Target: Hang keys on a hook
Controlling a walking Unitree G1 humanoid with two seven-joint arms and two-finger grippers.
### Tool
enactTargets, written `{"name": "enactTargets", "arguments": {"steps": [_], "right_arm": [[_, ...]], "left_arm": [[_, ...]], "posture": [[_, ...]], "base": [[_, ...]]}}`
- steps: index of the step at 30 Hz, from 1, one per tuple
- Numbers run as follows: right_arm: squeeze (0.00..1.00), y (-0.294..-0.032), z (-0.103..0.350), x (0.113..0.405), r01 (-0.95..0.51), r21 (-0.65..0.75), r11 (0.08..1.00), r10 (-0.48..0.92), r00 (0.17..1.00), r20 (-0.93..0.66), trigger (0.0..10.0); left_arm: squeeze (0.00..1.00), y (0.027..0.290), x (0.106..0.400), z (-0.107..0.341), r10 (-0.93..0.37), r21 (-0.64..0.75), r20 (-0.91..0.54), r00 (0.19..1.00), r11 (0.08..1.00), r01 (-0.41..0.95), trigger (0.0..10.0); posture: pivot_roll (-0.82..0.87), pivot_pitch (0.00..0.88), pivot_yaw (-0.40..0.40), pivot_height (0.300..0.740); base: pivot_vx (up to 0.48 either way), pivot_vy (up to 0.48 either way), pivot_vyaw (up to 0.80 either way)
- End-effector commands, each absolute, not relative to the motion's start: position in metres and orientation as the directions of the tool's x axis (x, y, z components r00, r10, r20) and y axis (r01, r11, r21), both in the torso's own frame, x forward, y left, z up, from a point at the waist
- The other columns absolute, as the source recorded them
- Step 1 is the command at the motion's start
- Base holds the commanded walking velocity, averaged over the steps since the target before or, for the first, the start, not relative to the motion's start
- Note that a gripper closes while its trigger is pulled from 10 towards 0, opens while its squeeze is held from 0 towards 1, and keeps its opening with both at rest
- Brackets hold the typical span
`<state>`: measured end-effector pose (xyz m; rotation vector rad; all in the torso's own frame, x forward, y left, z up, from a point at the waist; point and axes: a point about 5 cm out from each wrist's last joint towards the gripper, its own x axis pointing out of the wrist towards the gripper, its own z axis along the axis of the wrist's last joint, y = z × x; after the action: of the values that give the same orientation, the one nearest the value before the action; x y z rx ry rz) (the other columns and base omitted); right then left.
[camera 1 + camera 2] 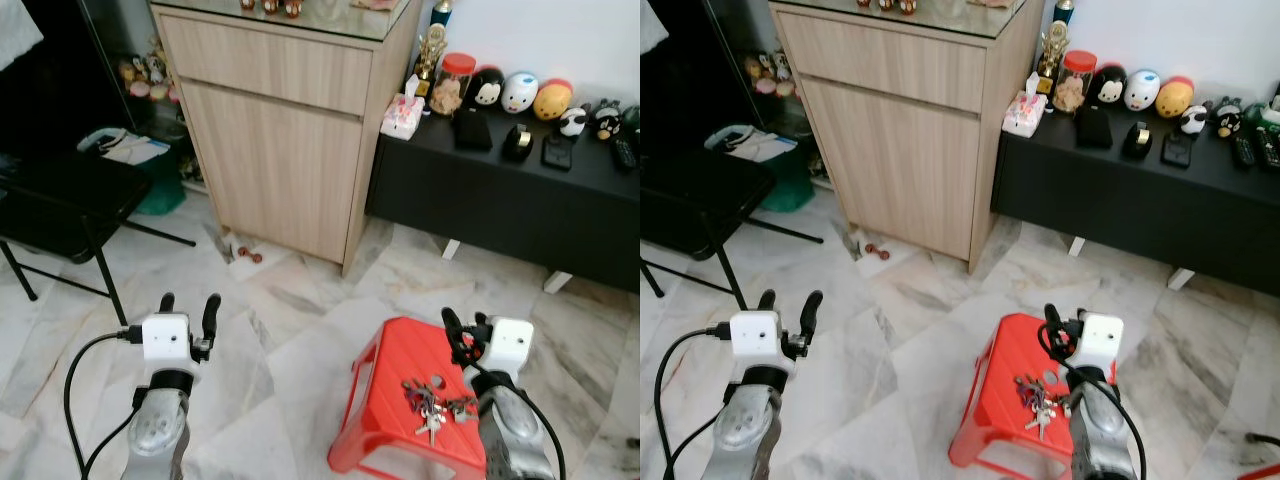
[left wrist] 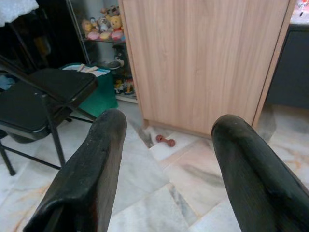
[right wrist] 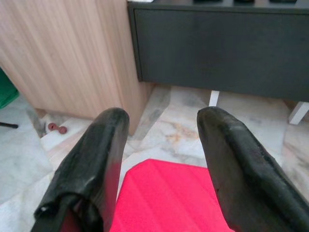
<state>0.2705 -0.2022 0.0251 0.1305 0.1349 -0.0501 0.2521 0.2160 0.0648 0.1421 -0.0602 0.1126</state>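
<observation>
Task barely begun. Keys (image 1: 432,398) lie on red stool (image 1: 385,400), just left of right gripper (image 1: 462,330), fingers wide, empty. Left gripper (image 1: 188,309) wide, moving. Hook unseen.

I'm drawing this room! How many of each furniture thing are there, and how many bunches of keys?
Red plastic stool: 1
Wooden cabinet: 1
Black folding chair: 1
Black low sideboard: 1
Bunch of keys, lying on the stool: 1
Total: 5
</observation>
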Motion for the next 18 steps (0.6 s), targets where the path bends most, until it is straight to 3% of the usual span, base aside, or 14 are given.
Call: {"name": "enactTargets", "arguments": {"steps": [1, 3, 8, 13, 18], "right_arm": [[0.0, -0.204, 0.028, 0.271, 0.052, 0.117, 0.992, -0.036, 0.99, -0.139, 10.0], [0.0, -0.206, 0.027, 0.271, 0.046, 0.1, 0.994, -0.031, 0.989, -0.145, 10.0], [0.0, -0.208, 0.029, 0.271, 0.029, 0.053, 0.998, -0.02, 0.987, -0.159, 10.0], [0.0, -0.208, 0.03, 0.272, 0.027, 0.054, 0.998, -0.018, 0.987, -0.16, 10.0], [0.0, -0.207, 0.031, 0.275, 0.026, 0.054, 0.998, -0.017, 0.987, -0.162, 10.0]], "left_arm": [[0.0, 0.219, 0.252, 0.068, 0.102, 0.138, 0.056, 0.993, 0.984, -0.109, 10.0], [0.0, 0.222, 0.253, 0.07, 0.102, 0.129, 0.051, 0.993, 0.986, -0.108, 10.0], [0.0, 0.233, 0.255, 0.079, 0.116, 0.319, 0.078, 0.99, 0.938, -0.135, 10.0], [0.0, 0.246, 0.256, 0.084, 0.149, 0.376, 0.09, 0.985, 0.91, -0.172, 10.0], [0.0, 0.258, 0.261, 0.091, 0.199, 0.242, 0.088, 0.976, 0.946, -0.215, 10.0]], "posture": [[-0.06, 0.095, -0.056, 0.74], [-0.06, 0.097, -0.057, 0.74], [-0.06, 0.099, -0.06, 0.74], [-0.06, 0.099, -0.061, 0.74], [-0.05, 0.104, -0.056, 0.74]], "base": [[0.0, 0.0, 0.0], [0.0, 0.0, 0.0], [0.0, 0.0, 0.0], [0.0, 0.0, 0.0], [0.0, 0.0, 0.0]]}}
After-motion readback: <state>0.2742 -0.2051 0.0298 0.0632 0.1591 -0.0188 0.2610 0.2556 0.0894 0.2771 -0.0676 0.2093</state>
